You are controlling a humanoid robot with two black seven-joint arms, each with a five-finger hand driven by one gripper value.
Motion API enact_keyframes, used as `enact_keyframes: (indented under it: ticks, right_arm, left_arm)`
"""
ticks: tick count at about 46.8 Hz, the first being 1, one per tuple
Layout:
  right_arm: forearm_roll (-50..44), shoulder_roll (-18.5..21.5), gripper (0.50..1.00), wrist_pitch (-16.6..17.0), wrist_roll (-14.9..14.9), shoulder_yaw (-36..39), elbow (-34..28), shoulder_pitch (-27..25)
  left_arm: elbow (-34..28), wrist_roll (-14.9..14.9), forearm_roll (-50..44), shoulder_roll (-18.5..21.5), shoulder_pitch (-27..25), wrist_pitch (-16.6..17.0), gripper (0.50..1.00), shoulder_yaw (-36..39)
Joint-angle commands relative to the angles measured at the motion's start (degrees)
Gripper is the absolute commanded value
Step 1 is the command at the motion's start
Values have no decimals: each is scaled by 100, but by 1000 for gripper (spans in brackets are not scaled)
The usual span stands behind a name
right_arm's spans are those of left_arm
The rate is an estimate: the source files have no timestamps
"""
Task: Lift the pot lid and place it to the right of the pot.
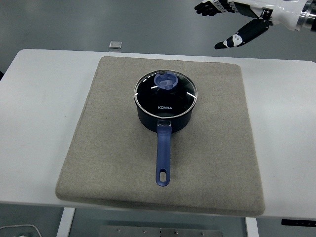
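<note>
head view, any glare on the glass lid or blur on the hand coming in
Head view: the glass lid shows only small pale glints near its knob and along the metal rim; the brand print reads clearly. The right hand at the top right looks slightly soft at the fingers. The grey mat is evenly lit, with little shadow under the pot.

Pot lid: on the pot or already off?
On. The pot lid sits flat on the pot, rim seated all round; the right hand is far off.

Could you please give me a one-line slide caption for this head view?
Right hand, fingers spread, hovers beyond the lidded pot on a grey mat.
</note>
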Motion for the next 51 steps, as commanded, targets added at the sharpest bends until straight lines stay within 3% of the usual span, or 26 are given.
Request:
enact_keyframes:
  ticks: [1,8,24,44,51]
  right_arm:
    - [-268,11,903,-145,0,1,101,88]
    - [-663,55,903,-409,0,-16,241,185]
    - [-1991,239,903,-1376,0,-113,681,27]
    - [-2026,389,903,-1516,0,-306,830,9]
    - [-2123,634,903,-1859,0,-385,830,-79]
  left_arm:
    - [0,0,0,0,0,0,1000,0]
    - [0,0,0,0,0,0,1000,0]
    - [0,0,0,0,0,0,1000,0]
    - [0,0,0,0,0,0,1000,0]
    - [0,0,0,0,0,0,1000,-8]
